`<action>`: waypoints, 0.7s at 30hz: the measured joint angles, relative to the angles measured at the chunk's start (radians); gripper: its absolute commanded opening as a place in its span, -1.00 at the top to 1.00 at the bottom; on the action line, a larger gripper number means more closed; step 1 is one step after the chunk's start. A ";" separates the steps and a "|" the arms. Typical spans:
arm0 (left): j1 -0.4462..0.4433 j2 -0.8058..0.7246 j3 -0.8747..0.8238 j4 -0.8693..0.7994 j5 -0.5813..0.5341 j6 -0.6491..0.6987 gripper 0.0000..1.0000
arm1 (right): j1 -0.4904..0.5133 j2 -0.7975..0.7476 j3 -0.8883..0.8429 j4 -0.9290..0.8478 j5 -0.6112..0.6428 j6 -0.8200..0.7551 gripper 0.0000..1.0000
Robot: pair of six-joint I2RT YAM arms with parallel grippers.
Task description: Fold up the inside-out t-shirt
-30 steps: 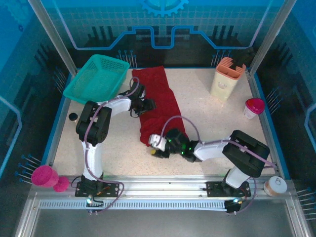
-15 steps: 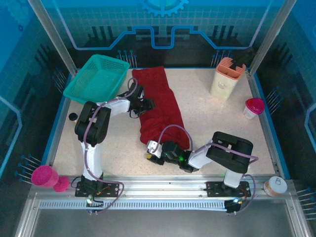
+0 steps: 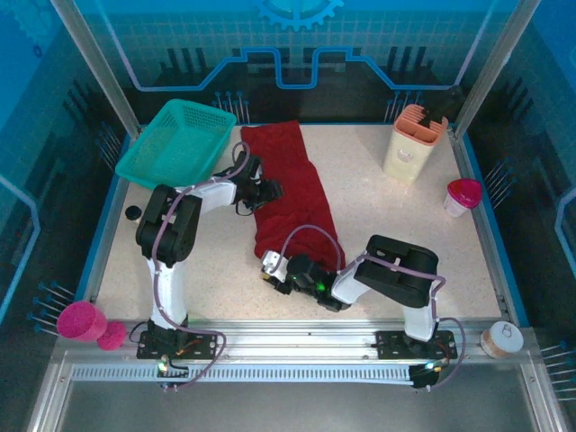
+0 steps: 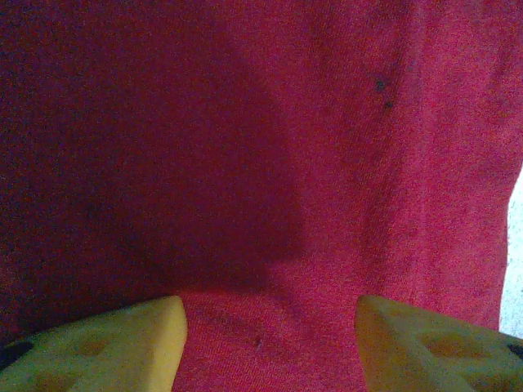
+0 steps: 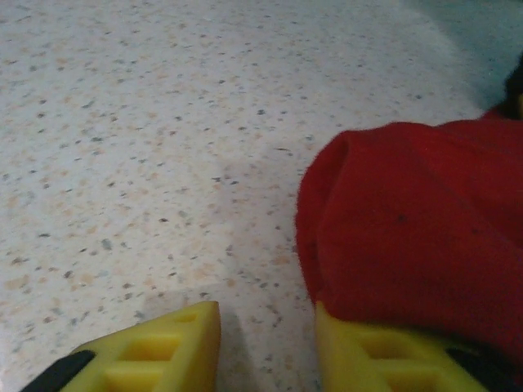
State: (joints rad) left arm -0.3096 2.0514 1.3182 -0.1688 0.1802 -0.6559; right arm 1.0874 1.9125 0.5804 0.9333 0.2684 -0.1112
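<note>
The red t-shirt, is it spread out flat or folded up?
Folded up: the t-shirt lies as a long narrow strip, no sleeves sticking out, near end bunched.

The left arm is stretched forward, the left gripper (image 3: 267, 191) held with fingers (image 4: 122, 347) parted. The right arm is folded leftward, the right gripper (image 3: 269, 270) held narrowly parted.

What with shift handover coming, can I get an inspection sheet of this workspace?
Surface: speckled off-white tabletop, bare beside the shirt.
Job's things: dark red cloth t-shirt, lying as a long narrow strip.
Clutter: teal plastic mesh basket; cream holder with peach top; pink-lidded cup; small black disc.
Grippers: left gripper open above the shirt; right gripper open at the shirt's near corner, tabletop between its fingers.
Cables: lilac cable looping over the shirt's near end.
Surroundings: aluminium frame, blue clear panels.
</note>
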 measured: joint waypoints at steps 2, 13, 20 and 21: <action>0.000 0.000 0.000 0.000 0.000 0.000 -0.18 | 0.000 0.000 -0.030 0.045 0.025 -0.006 0.13; 0.000 -0.007 -0.015 0.017 0.000 -0.001 -0.17 | -0.013 0.045 -0.069 0.189 0.065 -0.011 0.63; 0.000 -0.013 -0.027 0.031 0.000 -0.002 -0.16 | -0.002 0.053 -0.034 0.213 0.061 -0.027 0.44; 0.000 -0.014 -0.032 0.037 -0.001 -0.005 -0.17 | 0.001 0.054 -0.034 0.216 0.064 -0.027 0.43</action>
State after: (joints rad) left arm -0.3096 2.0369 1.2861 -0.1318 0.1795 -0.6605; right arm 1.0882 1.9663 0.5461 1.1496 0.3321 -0.1387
